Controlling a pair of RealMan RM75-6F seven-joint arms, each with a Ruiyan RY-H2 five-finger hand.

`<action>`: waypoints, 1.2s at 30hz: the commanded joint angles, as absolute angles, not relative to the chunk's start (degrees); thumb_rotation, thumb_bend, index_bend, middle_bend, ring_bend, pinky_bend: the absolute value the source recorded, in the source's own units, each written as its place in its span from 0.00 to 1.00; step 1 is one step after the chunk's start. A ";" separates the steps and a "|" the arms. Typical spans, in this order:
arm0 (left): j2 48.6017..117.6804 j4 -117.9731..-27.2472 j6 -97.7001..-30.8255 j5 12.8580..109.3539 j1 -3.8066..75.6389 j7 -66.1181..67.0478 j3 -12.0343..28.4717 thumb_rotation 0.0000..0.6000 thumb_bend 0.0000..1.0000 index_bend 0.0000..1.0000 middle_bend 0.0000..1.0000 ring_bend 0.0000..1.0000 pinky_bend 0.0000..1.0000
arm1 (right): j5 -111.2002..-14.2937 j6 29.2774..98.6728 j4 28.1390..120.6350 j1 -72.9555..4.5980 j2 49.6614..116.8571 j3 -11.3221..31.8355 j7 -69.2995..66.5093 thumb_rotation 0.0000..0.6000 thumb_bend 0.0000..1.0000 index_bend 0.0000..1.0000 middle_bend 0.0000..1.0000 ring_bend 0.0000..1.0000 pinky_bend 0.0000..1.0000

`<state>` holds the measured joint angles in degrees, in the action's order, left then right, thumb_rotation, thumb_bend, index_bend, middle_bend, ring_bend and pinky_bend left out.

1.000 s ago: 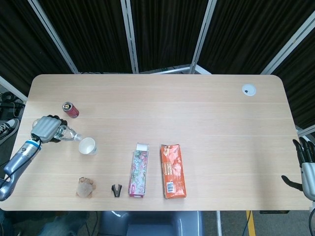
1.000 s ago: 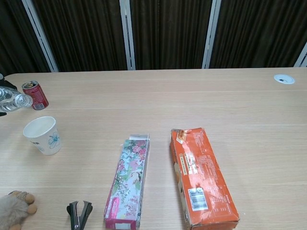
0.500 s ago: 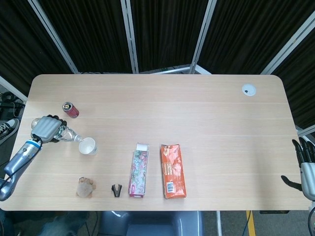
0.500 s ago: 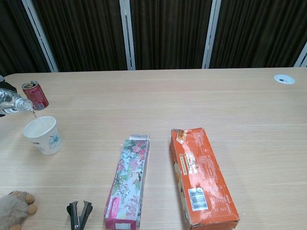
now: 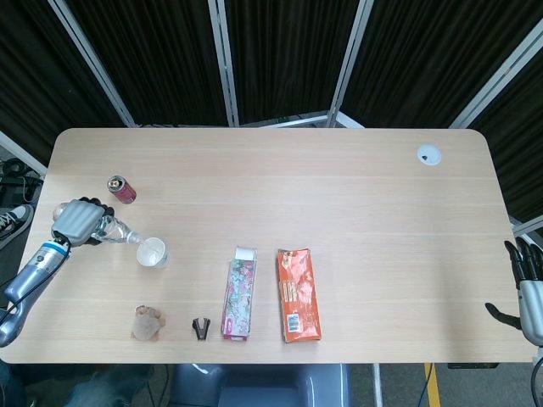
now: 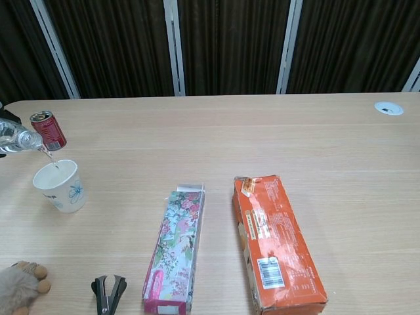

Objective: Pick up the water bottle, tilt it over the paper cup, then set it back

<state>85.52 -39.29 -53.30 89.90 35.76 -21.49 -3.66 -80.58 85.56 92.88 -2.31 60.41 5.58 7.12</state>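
Observation:
My left hand [image 5: 76,220] grips the clear water bottle [image 5: 117,231] at the table's left side, holding it tilted with its neck pointing right and down. The bottle's mouth [image 6: 33,141] hangs just above the rim of the white paper cup [image 6: 60,186], and a thin stream of water runs into the cup. In the head view the cup [image 5: 152,253] stands upright just right of the bottle. The chest view shows only the bottle's front part at the left edge; the hand is cut off there. My right hand [image 5: 526,280] hangs off the table's right edge, fingers apart, holding nothing.
A red can [image 5: 120,189] stands behind the bottle. Along the front lie a furry toy [image 5: 147,323], a black staple remover, a floral box [image 5: 238,299] and an orange packet [image 5: 298,293]. A white grommet [image 5: 429,154] sits in the far right corner.
The bottle's mouth has dropped lower and closer to the cup, and water has started flowing into it. The right hand has not moved.

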 commanded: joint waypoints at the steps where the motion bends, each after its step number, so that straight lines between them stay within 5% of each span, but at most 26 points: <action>1: 85.71 -38.58 -53.61 90.24 35.70 -22.47 -3.94 1.00 0.34 0.55 0.50 0.33 0.37 | -80.53 85.51 92.86 -2.32 60.45 5.60 7.20 1.00 0.00 0.00 0.00 0.00 0.00; 14: 85.33 -39.09 -57.06 89.86 35.50 -33.67 -2.64 1.00 0.33 0.56 0.50 0.33 0.37 | -80.30 85.42 92.82 -2.34 60.53 5.66 7.33 1.00 0.00 0.00 0.00 0.00 0.00; 27: 84.43 -54.44 -63.05 84.65 37.15 -59.95 6.39 1.00 0.30 0.59 0.52 0.34 0.37 | -79.87 85.01 92.70 -2.47 60.64 5.74 7.59 1.00 0.00 0.00 0.00 0.00 0.00; 36: 92.98 -62.81 -60.12 78.39 39.87 -56.95 11.44 1.00 0.27 0.59 0.52 0.35 0.37 | -78.60 83.76 91.99 -2.89 60.82 6.04 7.36 1.00 0.00 0.00 0.00 0.00 0.00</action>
